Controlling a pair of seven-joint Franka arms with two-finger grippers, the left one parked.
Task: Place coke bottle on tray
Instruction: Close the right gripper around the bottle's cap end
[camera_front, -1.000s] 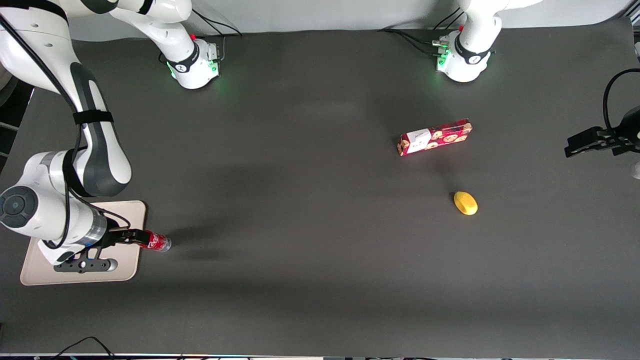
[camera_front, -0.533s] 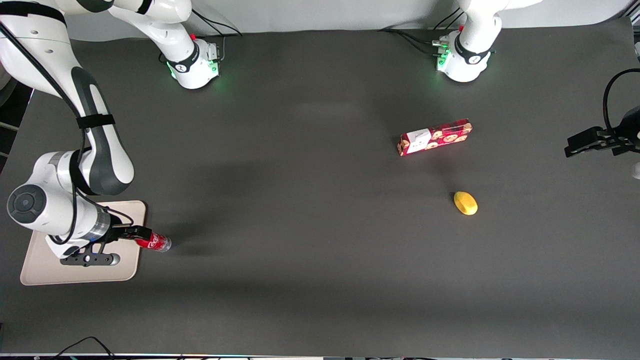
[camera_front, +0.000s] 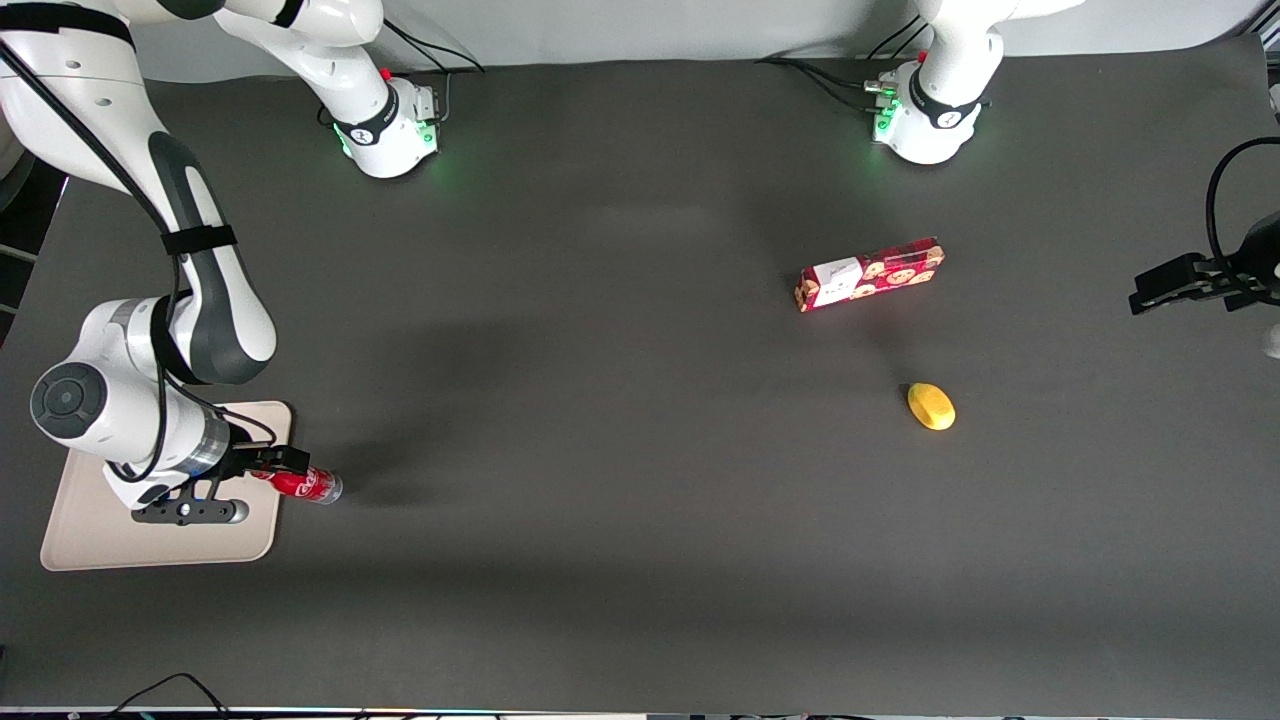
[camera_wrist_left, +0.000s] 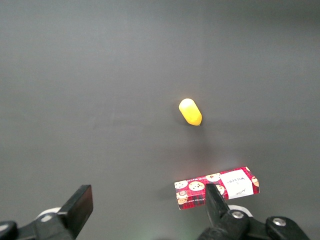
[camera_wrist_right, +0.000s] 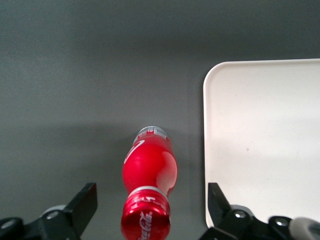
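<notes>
Right wrist view: the coke bottle is being straddled, ungripped, by the wide-open gripper just beside the tray, so it risks being tipped during closing.

Bottle red, white script; tray cream; box red with cookie print; yellow lump; black gripper; mat dark grey.

Seen from high above, front view looking steeply down on the whole desk. Right wrist view, close and facing straight down past the gripper, sharing with the front view the coke bottle and the tray edge. Left wrist view, higher, sharing the cookie box and, near it, the yellow object.
</notes>
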